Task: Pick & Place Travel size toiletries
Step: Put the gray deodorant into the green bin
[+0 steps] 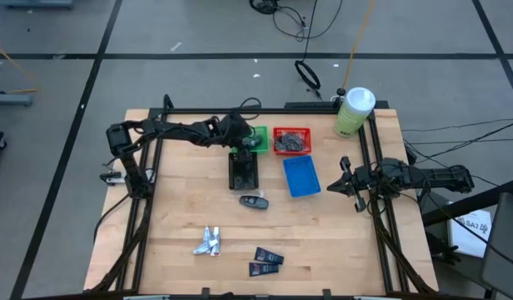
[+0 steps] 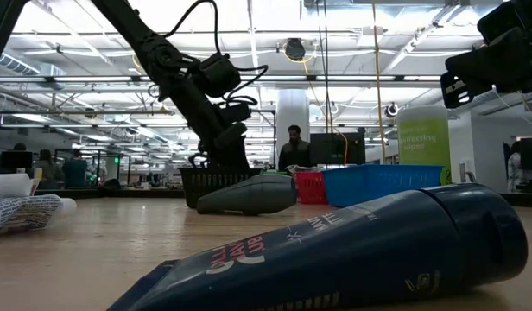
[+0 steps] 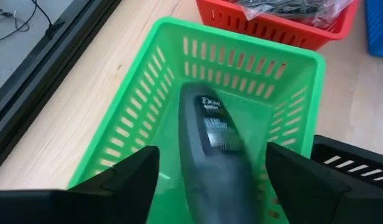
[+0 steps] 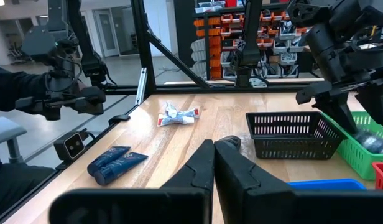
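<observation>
My left gripper [image 3: 213, 152] is open above the green bin [image 3: 148, 93] at the far middle of the table. A dark grey oval bottle [image 3: 207, 121] shows blurred between its spread fingers, over the bin's inside, with a gap on each side. A second black oval piece [image 1: 253, 201] lies flat on the table near the black bin [image 1: 244, 172]. Silver-white tubes [image 1: 208, 242] and two navy packets [image 1: 266, 261] lie near the front edge. My right gripper [image 4: 214, 155] is shut and waits at the table's right side [image 1: 346, 182], touching nothing.
A red bin [image 1: 291, 140] with dark packets stands right of the green bin, and a blue bin [image 1: 301, 177] sits in front of it. A large pale-green bottle [image 1: 354, 111] stands at the far right corner. Black frame rails run along both sides. People stand in the room behind.
</observation>
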Robot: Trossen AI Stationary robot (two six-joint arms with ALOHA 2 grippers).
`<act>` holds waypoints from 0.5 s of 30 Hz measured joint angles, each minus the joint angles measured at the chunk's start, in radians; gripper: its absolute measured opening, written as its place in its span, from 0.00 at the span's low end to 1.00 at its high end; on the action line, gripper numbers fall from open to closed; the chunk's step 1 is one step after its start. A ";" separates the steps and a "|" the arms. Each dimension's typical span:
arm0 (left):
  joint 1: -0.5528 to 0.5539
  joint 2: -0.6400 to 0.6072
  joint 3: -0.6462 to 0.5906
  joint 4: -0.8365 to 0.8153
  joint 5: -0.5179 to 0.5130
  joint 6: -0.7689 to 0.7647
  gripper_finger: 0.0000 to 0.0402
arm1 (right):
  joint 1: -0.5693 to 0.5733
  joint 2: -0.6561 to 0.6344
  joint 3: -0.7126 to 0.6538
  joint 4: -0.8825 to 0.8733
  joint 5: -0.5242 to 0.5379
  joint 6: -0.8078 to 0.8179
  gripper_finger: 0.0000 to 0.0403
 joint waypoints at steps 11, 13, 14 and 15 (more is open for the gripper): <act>-0.095 0.000 0.179 -0.190 -0.177 0.122 0.78 | 0.000 0.000 0.000 0.000 0.000 0.000 0.01; -0.130 0.000 0.243 -0.265 -0.205 0.137 0.77 | 0.000 0.000 0.000 0.000 0.000 0.000 0.01; -0.148 0.000 0.274 -0.298 -0.215 0.143 0.76 | 0.000 0.000 0.000 0.000 0.000 0.000 0.01; -0.166 0.000 0.306 -0.329 -0.218 0.144 0.76 | 0.000 0.000 0.000 0.000 0.000 0.000 0.01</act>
